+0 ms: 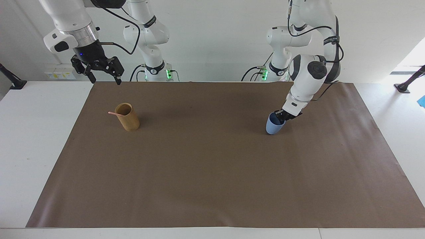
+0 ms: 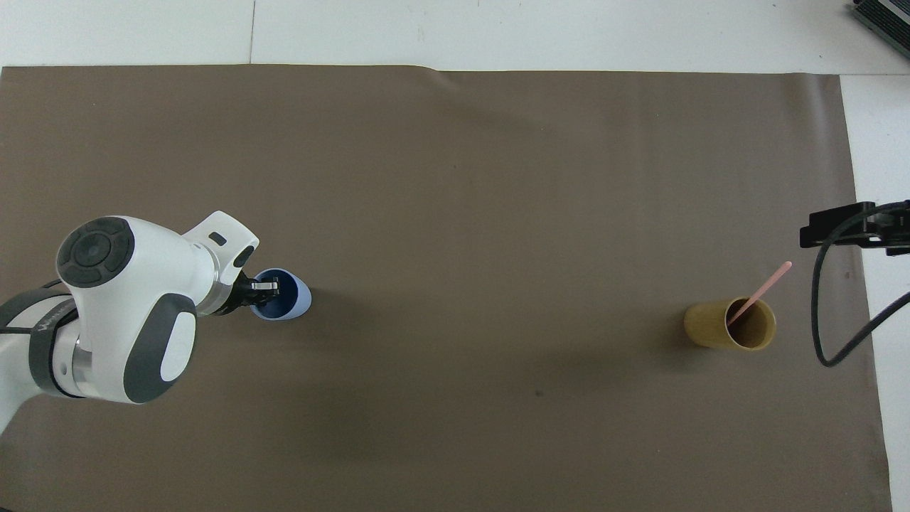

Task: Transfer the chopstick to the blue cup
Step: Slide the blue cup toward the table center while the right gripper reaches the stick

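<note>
While my left gripper (image 1: 281, 116) is clamped on the rim of the blue cup (image 1: 274, 125) at the left arm's end of the brown mat (image 1: 212, 166), the cup tilts off upright. Chopstick (image 1: 115, 114) sits leaning in the tan cup (image 1: 127, 117) at the right arm's end. Right gripper (image 1: 102, 79) hangs over the mat's edge, fingers wide, holding nothing; no readable labels.

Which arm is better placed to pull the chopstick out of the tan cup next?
Right. Its open end effector hangs near the tan cup holding the chopstick. The left end effector is shut on the blue cup's rim at the other end.
</note>
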Controlling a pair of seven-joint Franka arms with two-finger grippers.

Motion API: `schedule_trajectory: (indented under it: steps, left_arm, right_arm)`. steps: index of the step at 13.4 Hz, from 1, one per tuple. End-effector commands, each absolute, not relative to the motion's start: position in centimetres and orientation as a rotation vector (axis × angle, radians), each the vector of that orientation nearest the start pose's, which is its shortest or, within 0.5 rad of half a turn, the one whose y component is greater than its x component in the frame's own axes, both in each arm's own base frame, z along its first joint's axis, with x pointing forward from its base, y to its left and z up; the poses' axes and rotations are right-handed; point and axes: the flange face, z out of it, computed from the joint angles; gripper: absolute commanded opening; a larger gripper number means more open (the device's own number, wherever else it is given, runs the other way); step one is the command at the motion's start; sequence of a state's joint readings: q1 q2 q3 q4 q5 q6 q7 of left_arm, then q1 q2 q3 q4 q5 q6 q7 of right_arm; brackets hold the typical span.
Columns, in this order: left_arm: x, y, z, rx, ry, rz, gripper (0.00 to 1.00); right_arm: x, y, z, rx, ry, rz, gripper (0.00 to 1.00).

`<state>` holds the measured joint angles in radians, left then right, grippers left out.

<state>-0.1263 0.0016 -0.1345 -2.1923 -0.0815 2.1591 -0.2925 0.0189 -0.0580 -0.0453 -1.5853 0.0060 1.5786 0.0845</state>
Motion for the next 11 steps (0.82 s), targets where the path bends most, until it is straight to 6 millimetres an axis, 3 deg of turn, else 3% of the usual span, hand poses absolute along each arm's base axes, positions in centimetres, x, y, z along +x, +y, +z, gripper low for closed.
schedule_trajectory:
  steps: [1,4,8,9,11]
  left_arm:
    - [53.1,-17.3,41.5,-3.205,-0.146,0.105,0.0]
    - [51.8,-25.2,42.9,-3.226,-0.11,0.046,0.0]
    - [50.4,-36.7,42.0,-3.252,-0.116,0.044,0.0]
    - [49.8,-38.2,41.5,-3.26,-0.119,0.032,0.0]
    - [49.1,-39.2,41.3,-3.271,-0.095,0.015,0.0]
  right_arm:
    - [54.2,-1.6,63.4,-3.123,0.178,-0.107,1.0]
    - [54.8,-3.7,60.3,-3.119,0.205,-0.191,1.0]
    - [54.8,-5.1,56.7,-3.122,0.198,-0.157,1.0]
    - [54.9,-5.4,56.1,-3.113,0.188,-0.147,1.0]
    - [54.9,-6.0,54.0,-3.085,0.106,-0.147,1.0]
